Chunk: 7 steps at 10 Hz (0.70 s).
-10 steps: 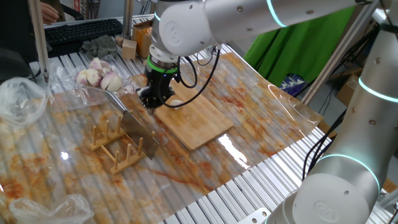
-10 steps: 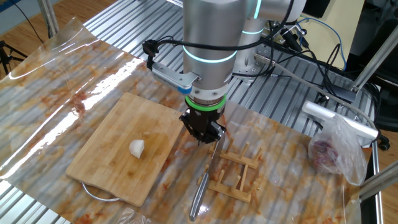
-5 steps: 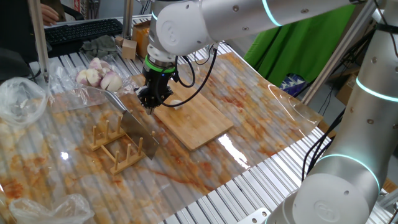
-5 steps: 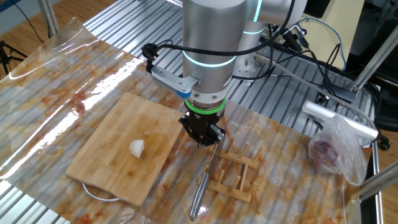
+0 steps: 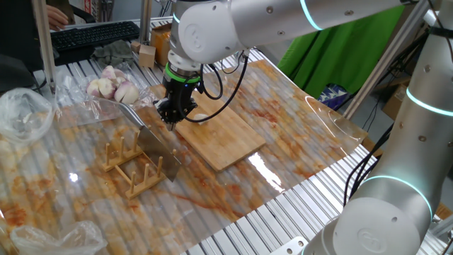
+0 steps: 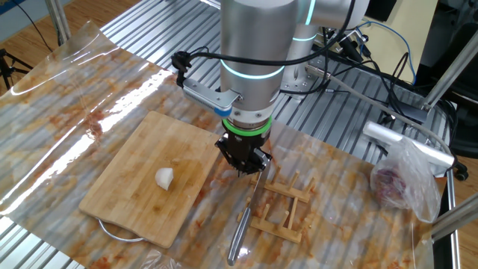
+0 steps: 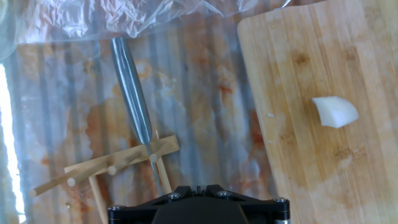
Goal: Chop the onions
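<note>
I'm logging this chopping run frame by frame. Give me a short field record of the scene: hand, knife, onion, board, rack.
hand: shut, pointing down, above the knife, beside the board
knife: held in the rack, handle sticking out, not gripped
onion: one pale chunk on the board, already cut to a wedge
board: wooden, on the stained sheet
rack: small wooden stand next to the board

The arm (image 6: pixel 254 45) is built of thick silver-grey cylinders with glowing cyan rings, a green band above the black gripper (image 6: pixel 243 158), and black cables looping beside the wrist.
</note>
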Motion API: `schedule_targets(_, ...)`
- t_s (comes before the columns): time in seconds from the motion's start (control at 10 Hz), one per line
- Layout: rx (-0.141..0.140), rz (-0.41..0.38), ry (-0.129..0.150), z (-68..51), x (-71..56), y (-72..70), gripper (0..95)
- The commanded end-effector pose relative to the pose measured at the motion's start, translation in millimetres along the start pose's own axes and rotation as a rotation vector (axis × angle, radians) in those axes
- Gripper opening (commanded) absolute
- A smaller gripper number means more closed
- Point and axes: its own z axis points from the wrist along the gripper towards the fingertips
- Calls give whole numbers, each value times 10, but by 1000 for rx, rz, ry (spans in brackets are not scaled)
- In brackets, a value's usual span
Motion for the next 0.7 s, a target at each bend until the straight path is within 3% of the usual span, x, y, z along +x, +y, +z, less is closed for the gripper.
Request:
schedule_targets(0.1,-3,-5,3,-3,2,-2,0)
schedule_targets(0.7,-8,-62,0,-3,2,-2,0)
